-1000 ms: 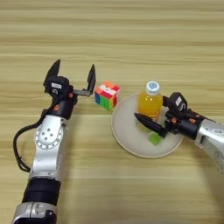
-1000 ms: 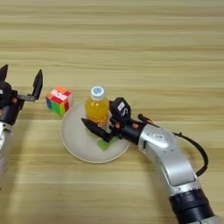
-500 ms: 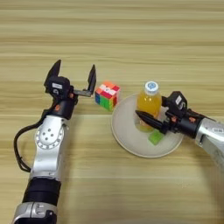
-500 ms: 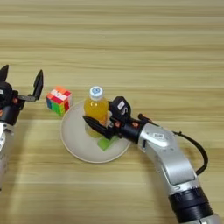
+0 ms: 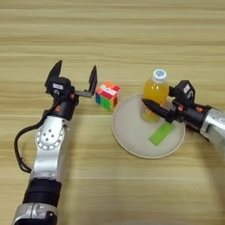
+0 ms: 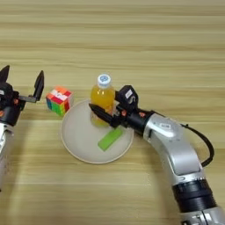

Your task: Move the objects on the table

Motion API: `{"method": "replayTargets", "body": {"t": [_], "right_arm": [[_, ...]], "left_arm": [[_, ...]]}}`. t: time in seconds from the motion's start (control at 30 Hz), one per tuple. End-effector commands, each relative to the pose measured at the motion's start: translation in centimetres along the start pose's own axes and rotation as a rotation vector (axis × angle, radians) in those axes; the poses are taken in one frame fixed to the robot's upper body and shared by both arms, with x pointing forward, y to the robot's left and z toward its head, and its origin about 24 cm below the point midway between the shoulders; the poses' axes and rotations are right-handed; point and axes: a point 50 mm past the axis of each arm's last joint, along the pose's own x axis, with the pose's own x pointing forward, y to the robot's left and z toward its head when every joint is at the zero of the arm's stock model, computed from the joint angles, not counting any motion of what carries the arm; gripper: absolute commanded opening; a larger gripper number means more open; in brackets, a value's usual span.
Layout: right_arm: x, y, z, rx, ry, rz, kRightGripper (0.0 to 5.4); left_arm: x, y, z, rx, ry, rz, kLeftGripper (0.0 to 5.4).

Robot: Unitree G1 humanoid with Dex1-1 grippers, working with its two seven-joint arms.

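Just over the round cream plate [image 5: 128, 132] hangs the orange-juice bottle [image 5: 155, 93] with its white cap. My right gripper [image 5: 151, 104] is shut on its lower part, coming in from the right. The near finger [image 6: 102, 115] lies across the bottle's front and the far one is hidden behind it. The flat green block [image 5: 161, 133] lies on the plate just below that finger. The multicoloured puzzle cube [image 5: 107, 95] sits on the table left of the plate. My left gripper [image 5: 75, 71] stands open just left of the cube, holding nothing. The pliers are out of view.
The wooden table [image 5: 112, 35] stretches bare behind the things and in front of the plate. My left arm [image 5: 49, 145] lies along the left side, and my right forearm [image 6: 176, 149] crosses the lower right.
The right gripper moved up from over the green block and closed around the bottle. The bottle's cap now shows higher and a little further right. Left gripper and cube have not moved.
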Motion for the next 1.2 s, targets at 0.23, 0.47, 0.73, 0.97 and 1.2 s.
{"method": "replayTargets", "body": {"t": [0.23,0.47,0.73,0.97,1.2], "right_arm": [[0.2,-1.2,2.6,-0.055,-0.063,-0.005,3.34],[0.4,-1.1,3.1,-0.072,-0.075,0.006,3.34],[0.1,-0.6,3.9,-0.099,-0.092,0.038,3.34],[0.0,0.4,4.5,-0.112,-0.113,0.076,3.34],[0.0,1.7,5.2,-0.12,-0.141,0.117,3.34]], "left_arm": [[-0.5,-3.0,1.1,-0.001,0.001,-0.37,5.4],[-1.5,-3.9,1.4,-0.094,0.041,-0.578,5.4],[-1.9,-4.8,2.0,-0.16,0.062,-0.7,5.4],[-2.0,-5.7,1.8,-0.164,0.076,-0.749,5.4],[-2.0,-6.3,1.6,-0.165,0.086,-0.779,5.4]]}}
